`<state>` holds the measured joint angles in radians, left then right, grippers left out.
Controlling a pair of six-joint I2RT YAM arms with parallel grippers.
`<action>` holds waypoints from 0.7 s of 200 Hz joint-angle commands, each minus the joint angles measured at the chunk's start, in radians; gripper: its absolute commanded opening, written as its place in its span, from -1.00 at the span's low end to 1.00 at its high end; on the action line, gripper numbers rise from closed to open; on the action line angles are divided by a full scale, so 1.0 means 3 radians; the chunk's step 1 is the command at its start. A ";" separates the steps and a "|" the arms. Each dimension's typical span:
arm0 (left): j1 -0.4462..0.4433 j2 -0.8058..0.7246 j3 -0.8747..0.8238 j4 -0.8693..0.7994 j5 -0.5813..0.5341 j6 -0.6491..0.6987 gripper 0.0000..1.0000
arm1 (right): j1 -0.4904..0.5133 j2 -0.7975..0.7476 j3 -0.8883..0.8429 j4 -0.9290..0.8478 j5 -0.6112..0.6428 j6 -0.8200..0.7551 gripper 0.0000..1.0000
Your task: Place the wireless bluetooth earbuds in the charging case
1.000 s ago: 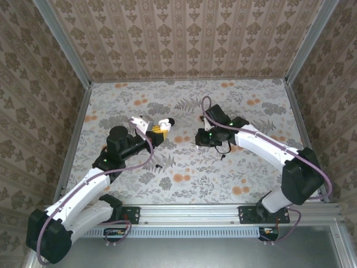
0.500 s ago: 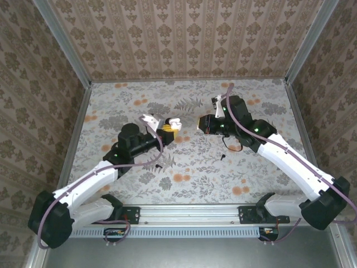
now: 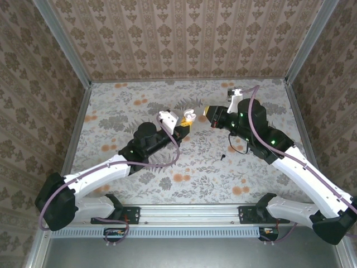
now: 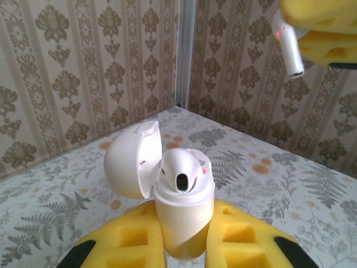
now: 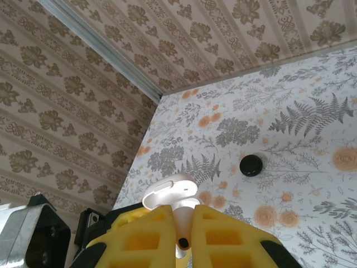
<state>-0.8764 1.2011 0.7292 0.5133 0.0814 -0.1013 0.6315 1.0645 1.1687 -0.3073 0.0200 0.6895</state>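
White case (image 4: pixel 184 220), lid (image 4: pixel 131 162) open, one earbud (image 4: pixel 181 170) inside, btwn L fingers (image 4: pixel 125 245).

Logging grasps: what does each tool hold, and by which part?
Left tool grips the charging case at its base; right tool, an earbud by its head.

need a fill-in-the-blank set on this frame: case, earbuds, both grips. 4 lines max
1. The left fingers are shut on the charging case, whose lid is ____.
2. The case holds ____ earbud.
3. The right fingers pinch the second earbud, whose colour is ____.
4. The round disc on the table is ____.

Missing words: open; one; white; black.
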 commanded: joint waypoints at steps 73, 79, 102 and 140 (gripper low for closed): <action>-0.0157 0.0106 0.0082 0.0452 -0.0302 0.0081 -1.00 | 0.0097 0.0146 -0.0058 0.0349 0.0092 0.0189 -0.79; -0.0162 0.0112 0.0082 0.0456 -0.0302 0.0075 -1.00 | 0.0099 0.0152 -0.0060 0.0349 0.0087 0.0189 -0.79; -0.0163 0.0123 0.0085 0.0477 -0.0302 0.0072 -1.00 | 0.0113 0.0179 -0.0075 0.0365 0.0092 0.0192 -0.79; -0.0173 0.0148 0.0101 0.0498 -0.0277 0.0058 -1.00 | 0.0123 0.0265 -0.0066 0.0385 0.0056 0.0160 -0.79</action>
<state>-0.9169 1.2358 0.7296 0.6132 0.0025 -0.0883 0.6613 1.1278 1.1526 -0.2241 0.0452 0.7372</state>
